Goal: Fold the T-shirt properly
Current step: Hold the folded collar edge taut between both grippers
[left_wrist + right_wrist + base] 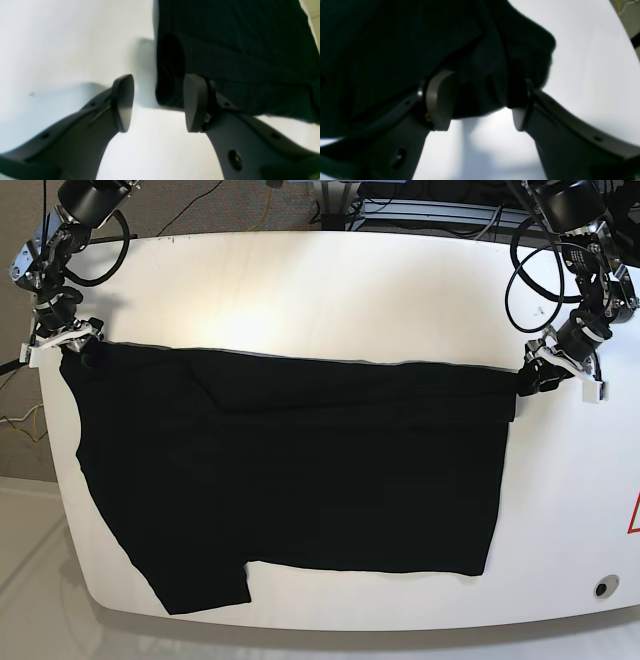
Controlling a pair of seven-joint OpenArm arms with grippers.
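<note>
At T-shirt (300, 470) corners, both grippers seemingly open.

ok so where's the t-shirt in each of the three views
Left wrist: T-shirt fills the upper right, its corner by the left gripper.
Right wrist: it covers the upper left, bunched between the jaws of the right gripper.
Base: it lies spread across the middle.
Shared landmark: the white table.
</note>
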